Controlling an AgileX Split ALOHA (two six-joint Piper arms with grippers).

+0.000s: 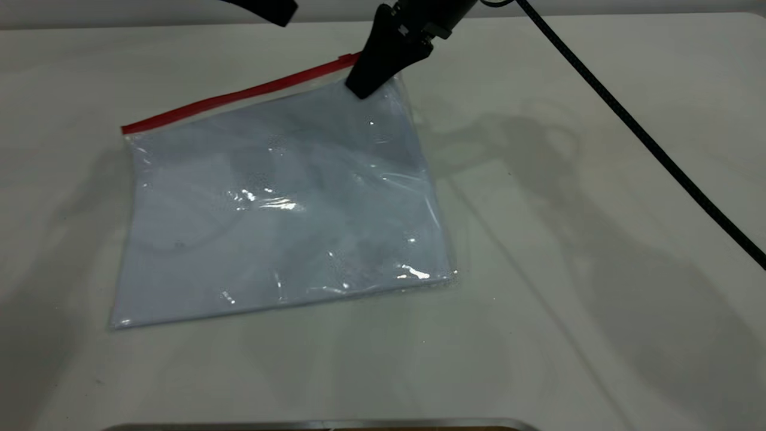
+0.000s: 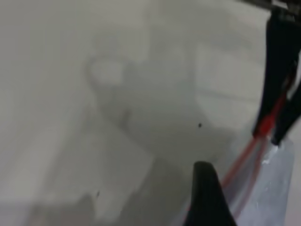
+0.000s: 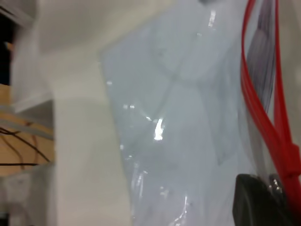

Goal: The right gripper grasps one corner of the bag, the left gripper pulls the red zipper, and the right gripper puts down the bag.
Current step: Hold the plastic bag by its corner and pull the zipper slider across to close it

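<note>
The bag (image 1: 281, 197) is a clear pouch with white paper inside, held askew over the white table (image 1: 598, 299). The red zipper (image 1: 239, 94) runs along its far edge, with the slider tab (image 1: 348, 58) at the right end. My right gripper (image 1: 365, 87) is shut on that corner of the bag (image 1: 383, 90), which is raised well off the table. In the right wrist view the red zipper (image 3: 263, 94) shows as two strips parting away from my gripper (image 3: 270, 197). My left gripper (image 1: 269, 9) hangs above the far edge, off the bag; it also shows in the left wrist view (image 2: 207, 197).
A black braided cable (image 1: 658, 149) crosses the table's right side from the right arm. A metal edge (image 1: 317, 424) lies along the near border. The right wrist view shows the table's edge with a wooden floor and wires (image 3: 19, 155) beyond.
</note>
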